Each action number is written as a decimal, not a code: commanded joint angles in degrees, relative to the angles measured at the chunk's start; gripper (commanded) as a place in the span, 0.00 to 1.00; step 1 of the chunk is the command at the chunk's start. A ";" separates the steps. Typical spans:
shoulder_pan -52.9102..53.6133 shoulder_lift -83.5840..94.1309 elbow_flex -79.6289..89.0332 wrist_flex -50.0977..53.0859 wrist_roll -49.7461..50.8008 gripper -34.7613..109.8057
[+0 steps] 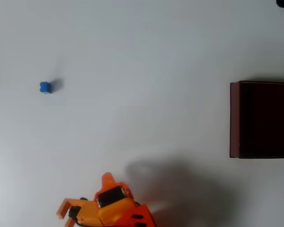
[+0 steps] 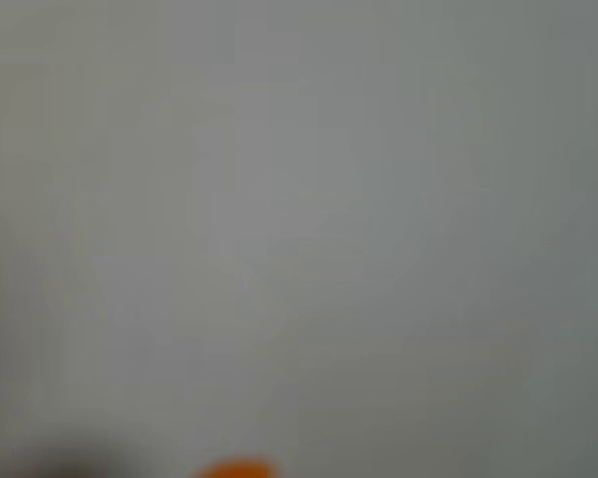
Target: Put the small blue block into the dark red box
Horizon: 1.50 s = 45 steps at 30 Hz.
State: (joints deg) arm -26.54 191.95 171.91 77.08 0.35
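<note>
Far to the left in the overhead view, the small blue block (image 1: 45, 87), a tiny solid-coloured cube, sits alone on the pale white surface (image 1: 142, 56). It looks light, stiff and smooth, so I would pinch it across two opposite flat faces, low and centred, lest it squirt out. At the bottom edge, left of centre, is my orange plastic claw (image 1: 85, 198), well apart from the block; I cannot tell how wide it stands. At the right edge lies the dark red box (image 1: 234, 118), thin maroon walls around a near-black inside, holding nothing I can see. My wrist view is blurred.
</note>
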 commanded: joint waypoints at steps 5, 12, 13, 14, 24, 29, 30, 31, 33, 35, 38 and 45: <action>0.26 0.44 0.26 0.26 0.97 0.24; 0.44 0.44 0.26 0.26 0.97 0.24; 0.53 0.44 0.26 0.26 0.97 0.24; 0.53 0.44 0.26 0.26 0.97 0.24; 0.79 0.44 0.26 0.26 1.05 0.24; 1.23 0.44 0.26 0.26 1.14 0.24; 1.41 0.44 0.26 0.26 1.14 0.24; 1.58 0.44 0.26 0.26 1.23 0.24; 1.58 0.44 0.26 0.26 1.32 0.24; 1.85 0.44 0.26 0.18 2.02 0.24; 2.46 0.44 0.26 0.09 5.19 0.24; 7.65 0.44 0.62 0.00 15.29 0.24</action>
State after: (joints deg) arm -20.74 191.95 171.91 76.90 10.28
